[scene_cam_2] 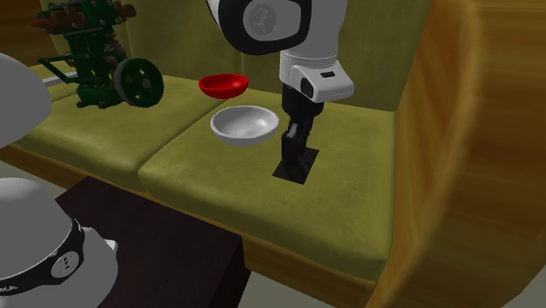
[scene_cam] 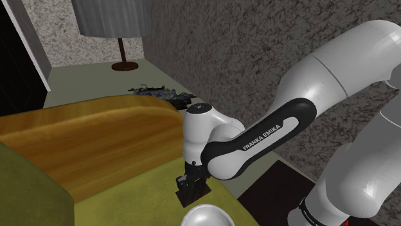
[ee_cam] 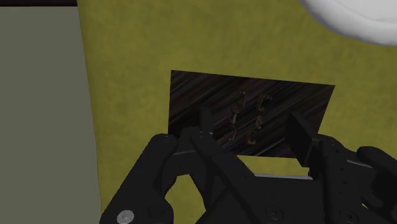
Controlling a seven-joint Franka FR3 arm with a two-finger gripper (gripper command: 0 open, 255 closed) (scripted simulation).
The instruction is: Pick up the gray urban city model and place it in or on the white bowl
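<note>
Black two-finger gripper (ee_cam: 251,122) points straight down at the sofa seat. Its two fingers stand apart and they hold nothing. Right under it lies the dark flat square city model (ee_cam: 286,95) with tiny brown bits on top. Those tiny bits sit in the gap between the fingers, and the fingers do not touch them. The model lies flat on the olive-green sofa cushion (scene_cam_2: 219,179). In the second exterior view the fingertips are very low, right at the model, and I cannot tell if they touch its flat base. The round white bowl (scene_cam_2: 229,131) sits on the sofa seat too, near the model, on the second exterior view's left of it. A small shiny red bowl (scene_cam_2: 223,84) sits just behind the white bowl. A green toy machine with black wheels (scene_cam_2: 96,61) stands further to that view's left. A big curved wooden sofa arm (scene_cam_2: 464,131) rises at that view's right.
</note>
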